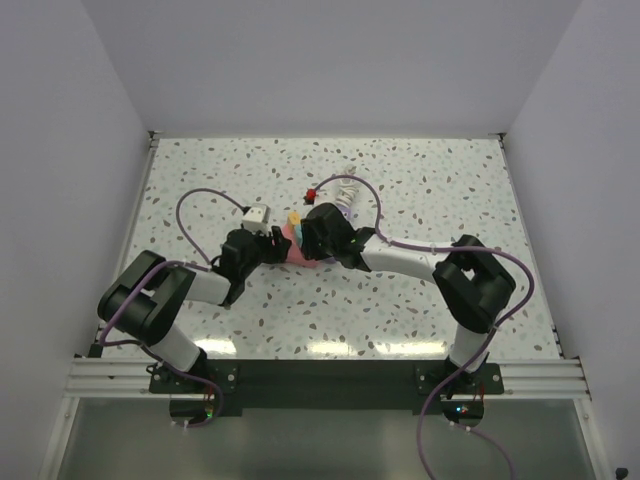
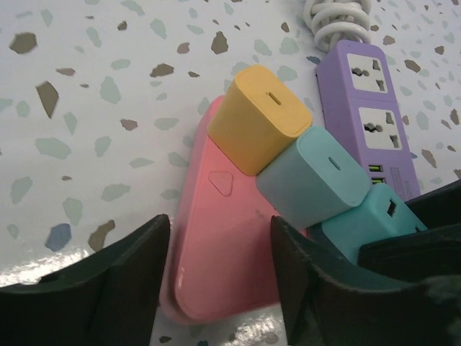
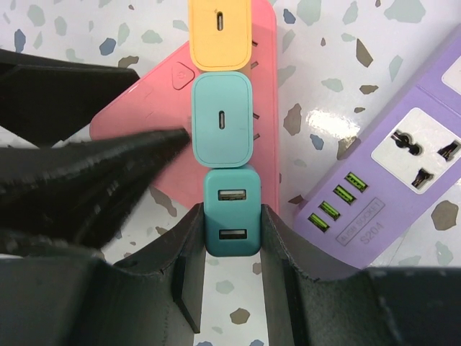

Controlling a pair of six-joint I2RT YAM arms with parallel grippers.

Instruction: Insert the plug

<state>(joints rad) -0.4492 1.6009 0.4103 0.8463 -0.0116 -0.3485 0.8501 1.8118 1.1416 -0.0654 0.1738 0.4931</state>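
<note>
A pink power strip (image 2: 220, 245) lies on the speckled table and carries a yellow plug (image 2: 259, 119) and a light teal plug (image 2: 313, 176) in a row. A darker teal USB plug (image 3: 232, 216) sits at the strip's end, right in front of the light teal one (image 3: 222, 119). My right gripper (image 3: 232, 225) is shut on the teal USB plug, one finger on each side. My left gripper (image 2: 220, 288) straddles the near end of the pink strip, with its fingers (image 2: 130, 281) against the strip's edges. In the top view both grippers meet at the strip (image 1: 296, 250).
A purple power strip (image 3: 389, 173) with green USB ports lies close beside the pink one; its coiled white cable (image 1: 345, 190) lies behind. A small white cube (image 1: 257, 215) and a small red object (image 1: 311, 192) are parts of my arms, at the ends of their cables. White walls enclose the table.
</note>
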